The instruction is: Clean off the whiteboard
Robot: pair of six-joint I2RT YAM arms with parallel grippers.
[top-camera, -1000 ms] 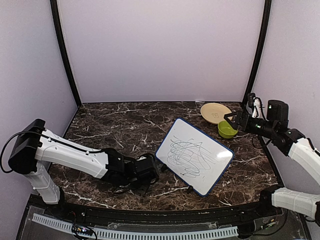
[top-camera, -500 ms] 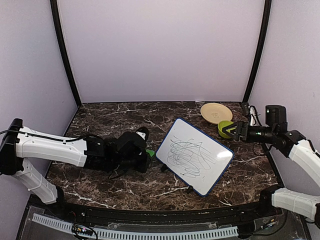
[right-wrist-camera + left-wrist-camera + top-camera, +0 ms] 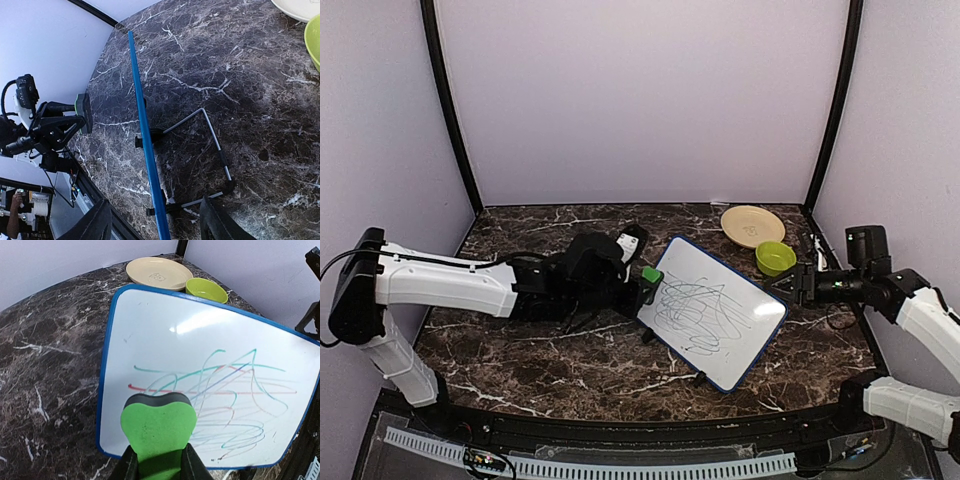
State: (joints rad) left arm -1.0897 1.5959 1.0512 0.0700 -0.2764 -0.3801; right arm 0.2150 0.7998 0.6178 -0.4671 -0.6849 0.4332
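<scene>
The whiteboard point(image 3: 710, 312) is seen just right of centre on the marble bench point(image 3: 540, 350), propped at a tilt on a thin wire stand point(image 3: 210, 135) and set cornerwise to the arms, with the tan plate point(image 3: 751, 224) and the green bowl point(image 3: 775, 258) close behind its far corner. Its face is covered by a tangle of teal, red and blue marker lines, none of them wiped yet. The green eraser point(image 3: 158, 427) is clamped between the left fingers point(image 3: 192, 469), its dark felt edge pointed at the board's near-left edge; whether felt and board are touching cannot be told, so the first stroke is judged to be only about to start. Across the bench the right fingers point(image 3: 100, 225) are spread wide with nothing gripped, and from the right wrist view the board's blue frame is seen edge-on, running straight into the gap between them. The board is judged to be light and stiff, with a slick face and little but small feet and that wire prop to resist a push, so it is likely to skid or fold back once the eraser is pressed on. A hold is best taken on the blue frame at the right-hand edge, exactly where the open pair is lined up, the face being left free for wiping. The eraser itself looks soft and easily squeezed.
</scene>
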